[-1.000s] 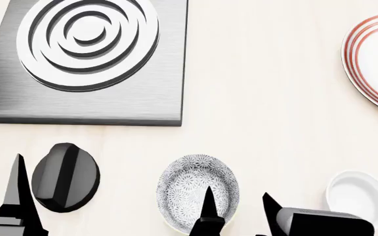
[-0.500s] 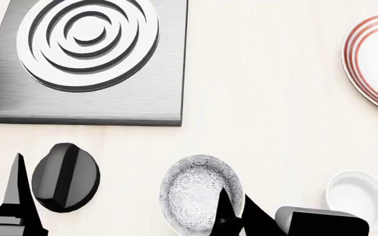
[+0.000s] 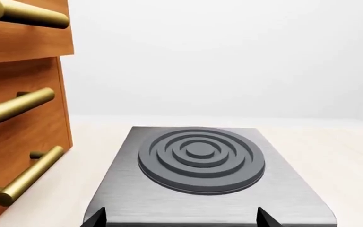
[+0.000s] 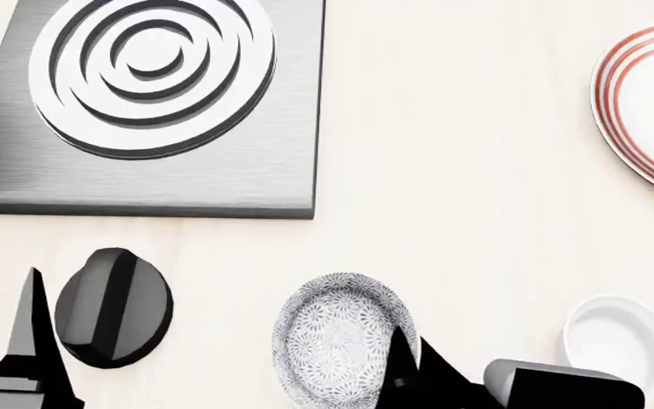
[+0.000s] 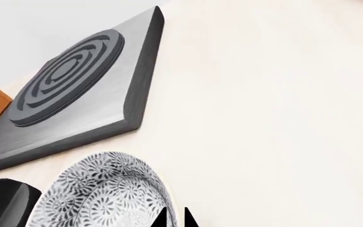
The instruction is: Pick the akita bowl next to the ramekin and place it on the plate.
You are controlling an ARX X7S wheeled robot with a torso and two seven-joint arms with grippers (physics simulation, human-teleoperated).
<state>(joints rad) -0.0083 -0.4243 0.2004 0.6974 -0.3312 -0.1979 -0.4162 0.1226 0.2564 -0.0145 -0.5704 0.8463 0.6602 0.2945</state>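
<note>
Bowl tilted on the bench, near the front edge, ramekin off to its right. Pinched at the right rim between the right jaws, nearly together on the thin wall. Thin-edge grip, so likely to swing or slip out on the lift, or knock the ramekin. Plate well apart, far right, half out of view: long carry. Left jaws apart, idle short of the burner.

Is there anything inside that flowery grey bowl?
The akita bowl looks empty, showing only its patterned inside. The right gripper covers part of its rim, so that bit stays hidden.
</note>
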